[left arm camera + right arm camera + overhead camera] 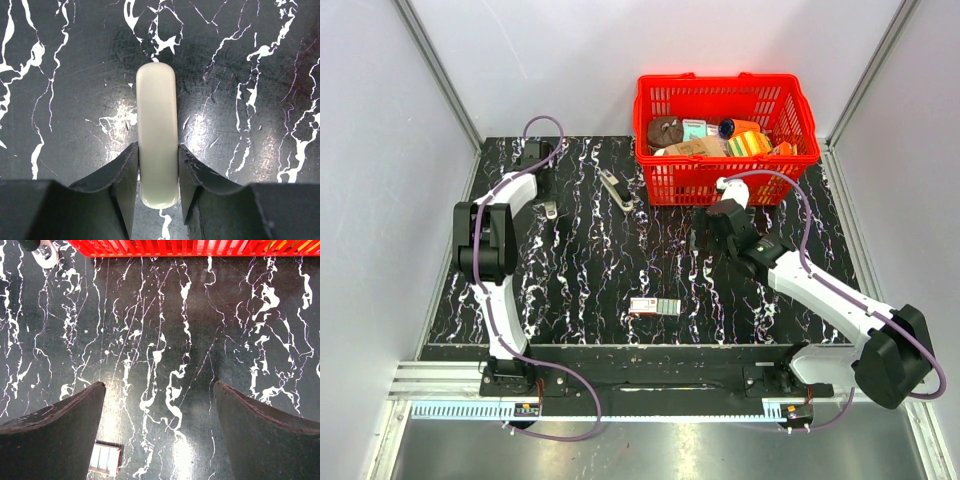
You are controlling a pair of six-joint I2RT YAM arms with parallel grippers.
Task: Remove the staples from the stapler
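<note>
The stapler [616, 190] lies flat on the black marbled table [580, 270], set on a slant just left of the red basket [665, 185] and roughly between the two arms; neither claw touches it. In the right wrist view only one end of it shows, at the top left corner [44, 255]. A small pale piece [551, 210] on its left is the end of a bar held in the left gripper, and a small flat box [654, 306] with a red edge sits well nearer the arm bases, also visible at the bottom of the right wrist view [105, 459]. The left gripper [157, 150] is far back on the left side of the table, its fingers pressed against both sides of a pale rounded bar [156, 125] – what that bar belongs to cannot be told. The right gripper [159, 385] hangs over bare table in front of the basket, its fingers [60, 430] spread wide with nothing between them. The basket, at the back right, holds a jumble of packets and containers.
</note>
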